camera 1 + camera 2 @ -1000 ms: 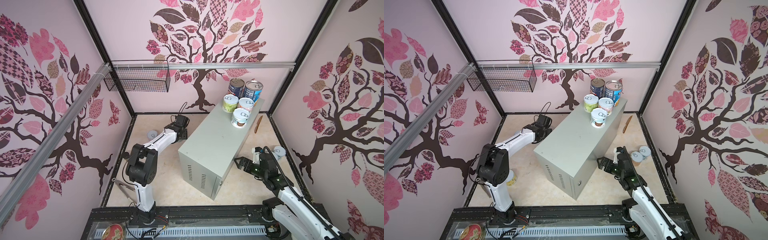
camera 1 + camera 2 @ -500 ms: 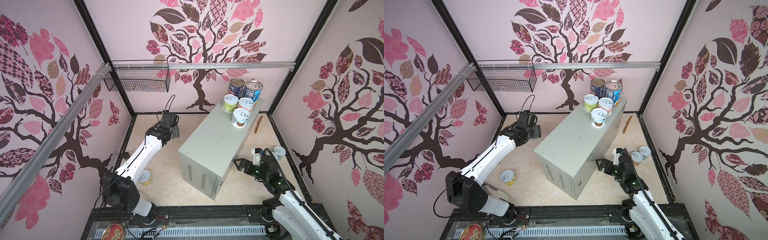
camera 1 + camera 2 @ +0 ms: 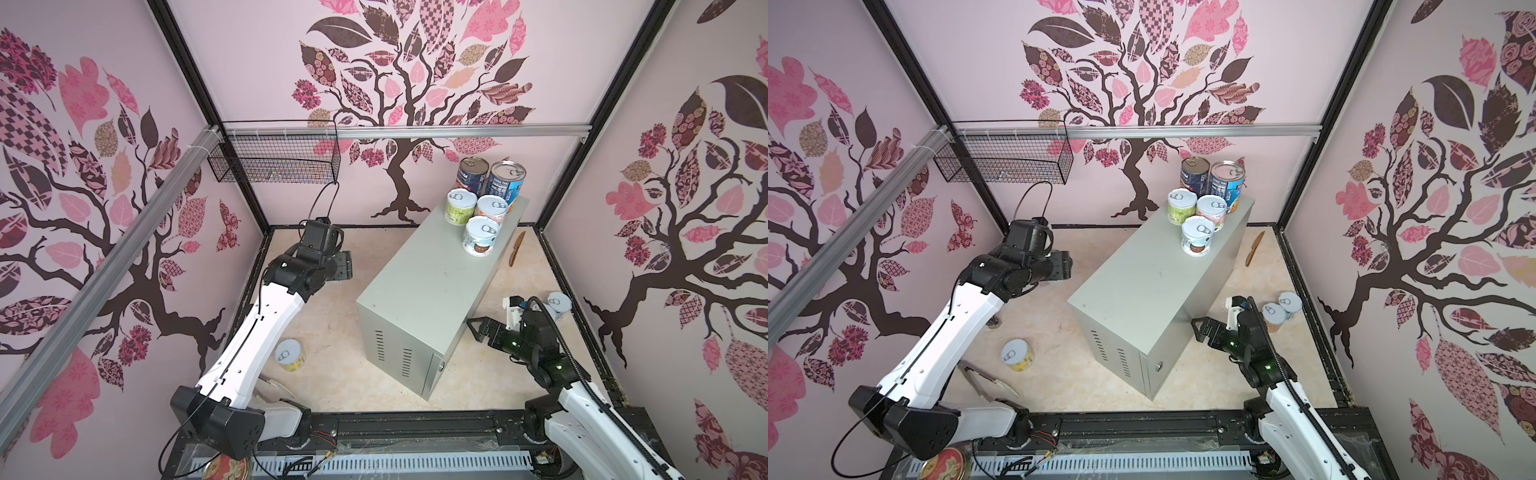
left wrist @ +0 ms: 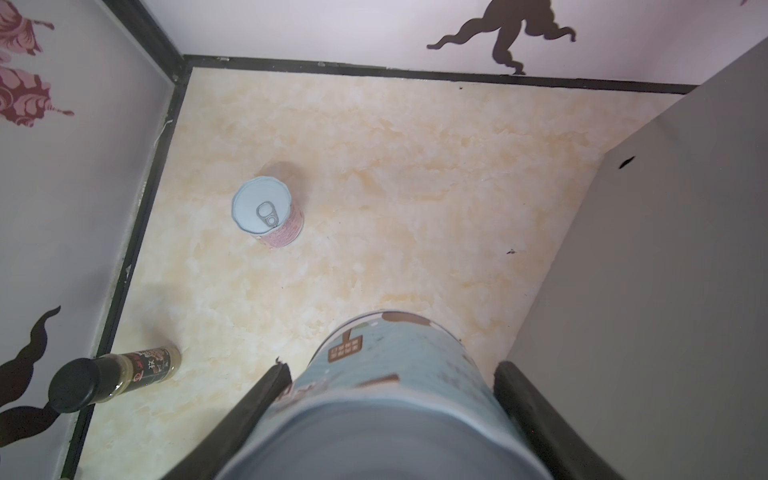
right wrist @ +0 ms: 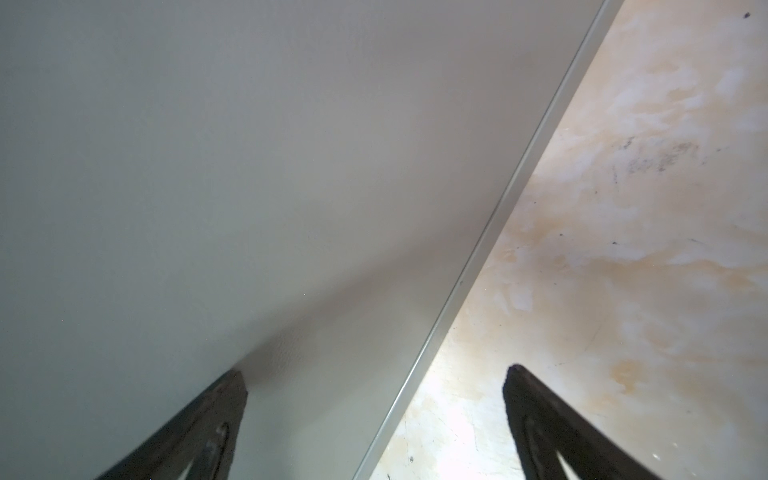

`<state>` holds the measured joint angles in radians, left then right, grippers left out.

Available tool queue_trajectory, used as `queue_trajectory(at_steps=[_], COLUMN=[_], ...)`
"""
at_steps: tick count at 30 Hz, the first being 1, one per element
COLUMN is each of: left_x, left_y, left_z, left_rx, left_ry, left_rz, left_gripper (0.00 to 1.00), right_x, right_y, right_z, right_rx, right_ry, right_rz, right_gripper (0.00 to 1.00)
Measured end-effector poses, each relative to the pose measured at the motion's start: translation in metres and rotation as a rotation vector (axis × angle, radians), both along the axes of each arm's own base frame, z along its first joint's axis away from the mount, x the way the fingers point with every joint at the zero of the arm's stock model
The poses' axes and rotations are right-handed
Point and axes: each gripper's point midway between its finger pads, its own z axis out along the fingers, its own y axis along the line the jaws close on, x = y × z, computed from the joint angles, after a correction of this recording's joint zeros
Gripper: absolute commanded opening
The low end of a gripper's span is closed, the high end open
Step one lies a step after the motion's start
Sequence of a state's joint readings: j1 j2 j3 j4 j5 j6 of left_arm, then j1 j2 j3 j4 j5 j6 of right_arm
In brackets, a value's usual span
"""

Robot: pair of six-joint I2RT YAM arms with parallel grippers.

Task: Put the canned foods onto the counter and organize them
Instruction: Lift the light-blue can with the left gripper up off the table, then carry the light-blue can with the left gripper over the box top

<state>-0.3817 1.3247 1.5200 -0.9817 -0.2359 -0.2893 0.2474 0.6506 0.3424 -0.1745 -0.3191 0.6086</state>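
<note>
My left gripper [image 4: 392, 365] is shut on a pale blue can [image 4: 386, 399], held above the floor left of the counter [image 3: 424, 299]; in both top views the gripper [image 3: 343, 268] hides that can. On the counter's far end stand two tall dark blue cans [image 3: 473, 174] [image 3: 505, 180], a green one [image 3: 460, 205], a pink one [image 3: 490, 210] and a pale one [image 3: 480, 235]. A yellow can [image 3: 289, 355] and a pink can [image 4: 266, 210] stand on the floor at left, two more [image 3: 1273, 316] [image 3: 1289, 303] at right. My right gripper [image 3: 476, 328] is open and empty beside the counter's right wall [image 5: 249, 166].
A black wire basket [image 3: 274, 162] hangs on the back-left rail. A wooden knife [image 3: 515, 249] lies right of the counter. A black-capped jar [image 4: 112, 376] stands by the left wall. Tongs [image 3: 984, 378] lie near the left arm's base, a red-gold tin [image 3: 944, 463] at the front edge.
My left arm has swung its elbow out toward the front left, uncovering the yellow can, and its gripper has drawn slightly away from the counter. The right gripper has hardly moved.
</note>
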Motion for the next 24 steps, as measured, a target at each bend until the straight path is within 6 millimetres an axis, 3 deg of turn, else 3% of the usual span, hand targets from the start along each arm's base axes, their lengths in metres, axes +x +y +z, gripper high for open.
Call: queue_trajectory(at_steps=[10,16,19,24], left_x=[-0.023,-0.032,-0.034,-0.030], left_y=[-0.014,-0.040,-0.058,-0.093], left_z=[0.105,0.171,0.180,0.163], left_rx=[-0.095,-0.158,-0.160,-0.123], left_ry=[-0.158,-0.268,-0.273,-0.214], left_rz=[-0.117,-0.240,-0.302,-0.394], left_gripper=[0.54,0.54,0.54,0.54], right_x=[-0.001,-0.001,-0.001,-0.001], right_y=[0.001,0.001,0.001,0.001], right_z=[-0.003,-0.006,-0.006,-0.006], right_rx=[-0.007,-0.013,-0.015,-0.018], right_ry=[0.010,0.019,0.021,0.019], right_rz=[0.006,0.007,0.007,0.007], right_gripper=[1.00,1.00,1.00,1.00])
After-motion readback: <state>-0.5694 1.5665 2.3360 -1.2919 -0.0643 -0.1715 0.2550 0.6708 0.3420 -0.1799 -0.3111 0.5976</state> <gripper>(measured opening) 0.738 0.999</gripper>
